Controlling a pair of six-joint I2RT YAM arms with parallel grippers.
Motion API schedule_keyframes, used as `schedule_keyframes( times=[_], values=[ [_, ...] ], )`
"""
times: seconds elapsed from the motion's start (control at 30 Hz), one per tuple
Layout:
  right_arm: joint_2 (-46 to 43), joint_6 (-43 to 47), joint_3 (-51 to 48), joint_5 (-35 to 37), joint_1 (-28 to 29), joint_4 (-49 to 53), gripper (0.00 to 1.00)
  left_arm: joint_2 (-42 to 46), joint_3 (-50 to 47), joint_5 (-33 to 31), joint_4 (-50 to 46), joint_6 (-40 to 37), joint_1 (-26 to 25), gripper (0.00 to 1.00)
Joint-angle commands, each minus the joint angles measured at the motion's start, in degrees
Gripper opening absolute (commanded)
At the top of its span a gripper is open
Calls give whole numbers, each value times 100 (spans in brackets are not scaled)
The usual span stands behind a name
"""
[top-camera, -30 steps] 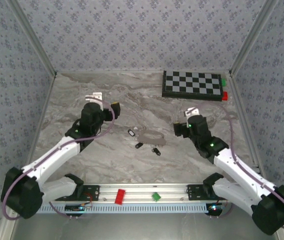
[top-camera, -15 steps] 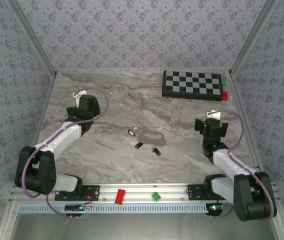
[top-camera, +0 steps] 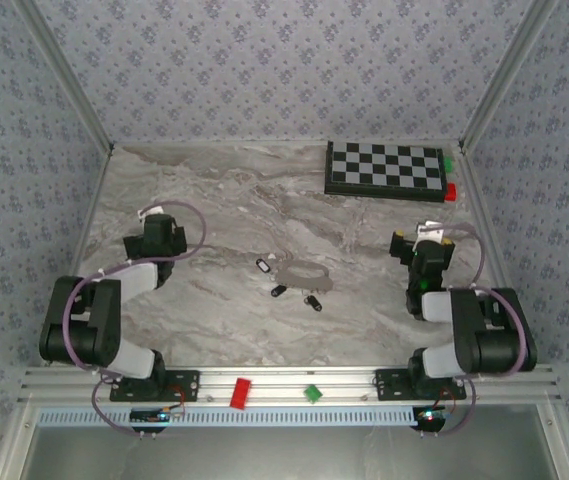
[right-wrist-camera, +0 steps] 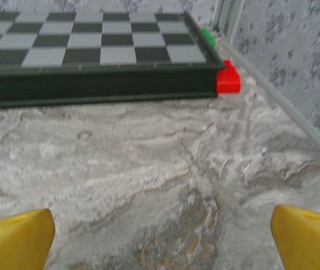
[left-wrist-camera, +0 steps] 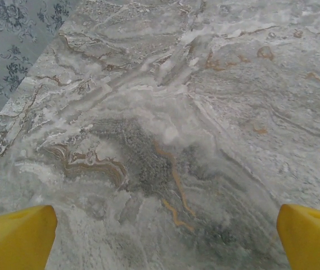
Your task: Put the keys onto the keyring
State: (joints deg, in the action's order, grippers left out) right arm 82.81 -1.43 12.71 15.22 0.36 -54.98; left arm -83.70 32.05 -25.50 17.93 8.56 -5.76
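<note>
Opening step, by the look of it: no key threaded, nothing gripped.

At mid-table, the keyring [top-camera: 302, 272], flat on the marble and hard to pick out against it. Loose around its left and near sides, the keys [top-camera: 278, 291]: one just left of the loop, one near-left, one just near of it. All close to the loop, none seen on it. Cannot tell from above whether any of them touches it.

At the left side of the table [top-camera: 214, 200], the left gripper [top-camera: 152, 222], arm folded in over its base, well apart from the keys. In the wrist view, yellow fingers [left-wrist-camera: 13, 239] spread wide over bare marble, nothing between.

At the right side, the right gripper [top-camera: 426, 240], arm folded in the same way, wide open and empty. Faces the far-right corner, with the checkerboard [right-wrist-camera: 92, 50] ahead, a red block [right-wrist-camera: 227, 79] at its right end and a green block [right-wrist-camera: 207, 36] beyond that.

Next, probably, a reach to the centre by both arms: one to pin or lift the ring, the other to pinch a key by its black head. Calls for a low, fine approach, since thin wire flat on stone likely slides rather than lifts. Likely hardest: finding the ring's opening, too small to see here.
</note>
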Motion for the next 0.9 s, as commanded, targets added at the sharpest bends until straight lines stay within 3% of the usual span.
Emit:
schedule_keyframes(
  times=[0.0,0.03,0.13,0.23,0.33,0.47,0.57,0.6,0.87],
  values=[
    [695,146,-184,-383,-50,-1739,100,118,-56,517,695,-174,115,100],
    [761,173,-205,-359,-30,-1865,100,149,-119,498,797,-192,117,100],
    [413,73,1,-432,-71,-934,100,159,-243,376,1153,-406,114,100],
    [501,77,108,-450,-98,-869,100,-5,-399,280,1813,-640,121,100],
    [462,64,140,-463,-103,-752,99,-251,-591,544,2416,-677,179,100],
    [482,82,405,-485,-119,-327,100,-210,-657,999,2381,-611,321,100],
    [487,142,830,-542,-99,502,100,-559,-1145,1259,3731,-707,372,100],
    [495,165,825,-551,-80,476,100,-366,-997,1258,3081,-643,369,100],
    [502,166,822,-557,-82,443,100,-445,-930,1418,3082,-584,483,100]
  ],
)
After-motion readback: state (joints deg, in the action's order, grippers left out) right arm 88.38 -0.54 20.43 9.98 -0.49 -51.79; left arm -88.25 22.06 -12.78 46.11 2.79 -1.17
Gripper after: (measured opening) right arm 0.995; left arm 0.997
